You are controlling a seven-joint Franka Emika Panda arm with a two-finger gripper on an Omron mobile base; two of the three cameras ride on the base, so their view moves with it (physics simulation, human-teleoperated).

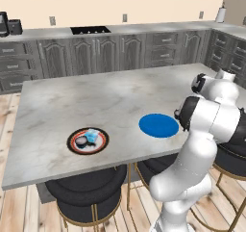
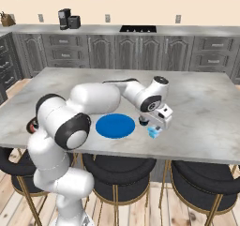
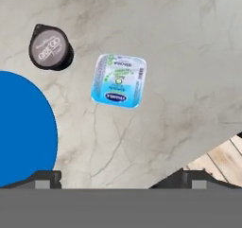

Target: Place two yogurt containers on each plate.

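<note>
1. Looking down, the hand view shows a pale blue boxy yogurt tub [image 3: 118,80] and a dark round yogurt tub [image 3: 49,47] apart on the marble counter [image 3: 189,57], beside the plain blue plate [image 3: 23,127].
2. From the left base view, the red-rimmed patterned plate [image 1: 88,141] carries two more tubs.
3. Jaws wide, the tool [image 2: 156,125] hovers over the boxy tub, holding nothing.

A kitchen: grey cabinets [image 1: 96,53], a marble island [image 1: 72,106]; bar stools [image 1: 86,192] beneath.
</note>
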